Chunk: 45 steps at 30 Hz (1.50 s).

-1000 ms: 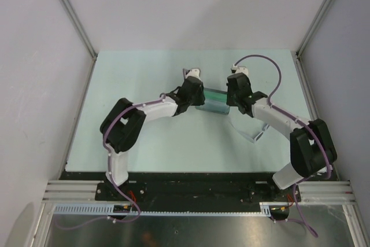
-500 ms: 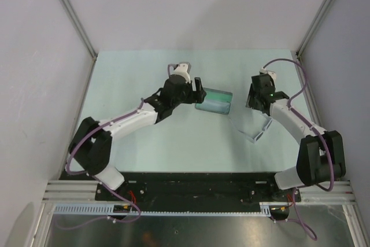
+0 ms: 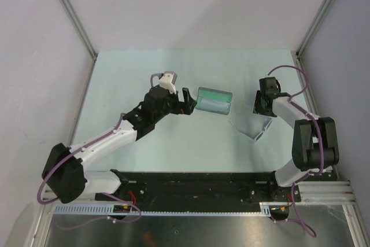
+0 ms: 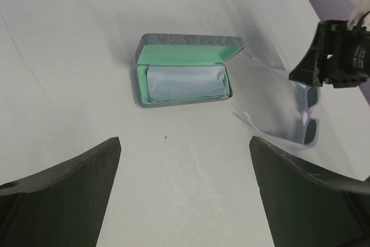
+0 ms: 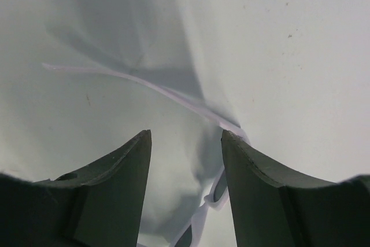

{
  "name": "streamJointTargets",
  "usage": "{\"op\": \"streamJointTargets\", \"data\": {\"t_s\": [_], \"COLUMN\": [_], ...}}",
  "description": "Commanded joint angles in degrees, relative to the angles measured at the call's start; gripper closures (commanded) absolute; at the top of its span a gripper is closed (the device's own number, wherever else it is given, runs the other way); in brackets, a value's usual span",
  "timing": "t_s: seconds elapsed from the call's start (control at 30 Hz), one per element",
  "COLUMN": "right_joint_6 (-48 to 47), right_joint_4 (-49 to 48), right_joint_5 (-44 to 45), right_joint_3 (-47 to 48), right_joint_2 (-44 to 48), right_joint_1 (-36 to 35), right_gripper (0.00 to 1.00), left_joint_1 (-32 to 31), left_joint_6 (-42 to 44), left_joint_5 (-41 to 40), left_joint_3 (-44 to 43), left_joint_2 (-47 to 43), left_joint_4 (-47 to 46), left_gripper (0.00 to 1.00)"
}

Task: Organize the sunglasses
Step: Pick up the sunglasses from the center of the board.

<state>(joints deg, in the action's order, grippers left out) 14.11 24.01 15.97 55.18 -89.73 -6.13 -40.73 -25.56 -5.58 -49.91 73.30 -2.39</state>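
Left gripper (image 3: 186,101): my jaws are spread wide, holding nothing, just beside the case's left end.
Right gripper (image 5: 186,134): my jaws are parted, gripping nothing, hovering above the sunglasses.
Sunglasses (image 4: 308,114): flat on the table (image 3: 133,79), one arm stretched out, right of the case, outside it.
Case (image 4: 191,41): lid open, cloth (image 4: 185,82) lying inside.

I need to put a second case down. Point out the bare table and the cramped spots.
Free: the far strip of table behind the open case, and the near middle in front of it. Crowded: right of the case, where the right claw hangs over the sunglasses; the left claw sits just left.
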Motion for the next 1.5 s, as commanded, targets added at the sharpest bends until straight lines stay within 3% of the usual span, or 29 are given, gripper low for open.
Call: {"op": "streamJointTargets", "data": {"t_s": [0.0, 0.23, 0.6, 1.07, 1.47], "right_joint_6": [-3.3, -5.2, -5.3, -3.5, -3.8], "right_joint_4": [-1.3, -2.6, -3.4, -3.7, -4.9], "right_joint_5": [-0.9, -2.9, -6.7, -3.5, -6.3], "right_joint_3": [0.6, 0.5, 0.7, 0.6, 0.7], "right_joint_2": [-1.1, -2.6, -5.1, 3.8, -4.0], "right_joint_1": [1.1, 2.4, 4.4, 4.6, 8.8], "right_gripper": [0.43, 0.44, 0.46, 0.5, 0.48], "left_joint_1": [1.3, 5.1, 6.2, 6.6, 6.7], "left_joint_6": [1.7, 0.6, 1.1, 1.4, 1.4], "left_joint_5": [3.9, 11.4, 13.5, 14.1, 14.5], "left_joint_3": [1.7, 3.2, 3.8, 3.6, 4.3], "left_joint_2": [-3.5, -4.3, -4.8, -4.6, -4.4], "left_joint_4": [-1.3, -1.3, -1.3, -1.4, -1.6], "left_gripper": [0.0, 0.0, 0.0, 0.0, 0.0]}}
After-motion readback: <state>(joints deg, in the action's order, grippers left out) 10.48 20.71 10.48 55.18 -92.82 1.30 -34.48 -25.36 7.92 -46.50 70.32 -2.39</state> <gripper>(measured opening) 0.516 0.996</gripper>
